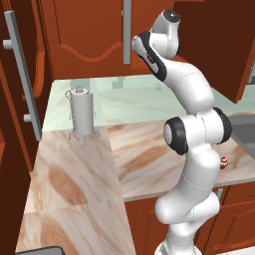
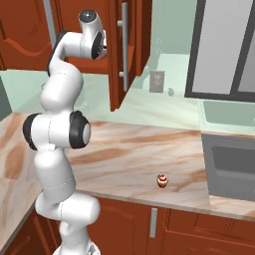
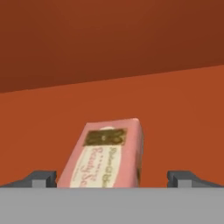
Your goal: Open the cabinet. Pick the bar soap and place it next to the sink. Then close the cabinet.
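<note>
Hand view recorded the gripper [image 3: 112, 178] with its jaws spread wide, one dark fingertip [image 3: 41, 178] at the lower left and the other at the lower right, nothing clamped between them. Between and just beyond the tips lay the bar soap [image 3: 105, 158], a pink wrapped block resting flat on the reddish shelf of the cabinet [image 3: 131, 43]. Its long axis ran away from the hand, leaning slightly toward the view's right at the far end, so the fingers stood on either side of its narrower width; the near end was hidden behind the gripper's grey body, and whether the tips already flanked it or sat just short could not be told. The wrapper carried a dark brown and gold panel near the far end, its print too small to read, and below it cursive lettering that appeared to begin "Beauty", the rest not legible. Right base view showed the arm reaching up beside the open cabinet door [image 2: 117, 55] with its grey bar handle [image 2: 123, 42]. Below ran the marbled counter [image 2: 129, 154], a small red-and-white cupcake-like item [image 2: 162, 181] near its front edge, and the sink [image 2: 234, 167] at the far right, well apart from the soap. Left base view listed a paper-towel holder [image 1: 82, 112] standing on the counter's corner.
</note>
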Controlling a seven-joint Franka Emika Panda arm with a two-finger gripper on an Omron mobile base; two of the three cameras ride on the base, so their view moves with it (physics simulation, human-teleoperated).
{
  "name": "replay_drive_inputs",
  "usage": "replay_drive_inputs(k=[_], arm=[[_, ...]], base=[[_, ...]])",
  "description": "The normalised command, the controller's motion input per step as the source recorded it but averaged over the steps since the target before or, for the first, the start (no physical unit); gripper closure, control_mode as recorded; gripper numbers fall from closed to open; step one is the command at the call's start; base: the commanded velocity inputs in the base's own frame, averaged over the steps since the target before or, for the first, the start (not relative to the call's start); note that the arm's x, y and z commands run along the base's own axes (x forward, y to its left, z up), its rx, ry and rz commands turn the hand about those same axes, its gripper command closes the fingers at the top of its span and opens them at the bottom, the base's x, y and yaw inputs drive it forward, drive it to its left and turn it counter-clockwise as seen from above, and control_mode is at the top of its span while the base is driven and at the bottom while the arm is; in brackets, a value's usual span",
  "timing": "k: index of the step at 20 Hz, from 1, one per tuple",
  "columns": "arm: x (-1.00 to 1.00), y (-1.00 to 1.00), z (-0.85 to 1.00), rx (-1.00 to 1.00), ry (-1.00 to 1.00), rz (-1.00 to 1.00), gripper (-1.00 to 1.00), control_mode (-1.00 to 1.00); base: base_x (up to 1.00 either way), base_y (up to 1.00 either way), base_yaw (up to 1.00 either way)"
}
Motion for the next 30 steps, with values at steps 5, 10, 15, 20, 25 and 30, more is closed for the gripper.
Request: replay_drive_inputs(k=[5, 10, 15, 20, 25, 30], arm=[[0.11, 0.00, -0.12, 0.00, 0.00, 0.00, -1.00, -1.00], [0.03, 0.00, -0.13, 0.00, 0.01, 0.00, -1.00, -1.00], [0.00, 0.00, -0.19, 0.00, 0.03, 0.00, -1.00, -1.00], [0.00, 0.00, -0.29, -0.02, 0.03, 0.00, -1.00, -1.00], [0.00, 0.00, -0.28, -0.01, 0.07, 0.00, -1.00, -1.00], [0.04, 0.05, 0.00, 0.00, 0.08, 0.00, 1.00, -1.00]], base=[[0.00, 0.00, 0.00], [0.00, 0.00, 0.00], [0.00, 0.00, 0.00], [0.00, 0.00, 0.00], [0.00, 0.00, 0.00], [0.00, 0.00, 0.00]])
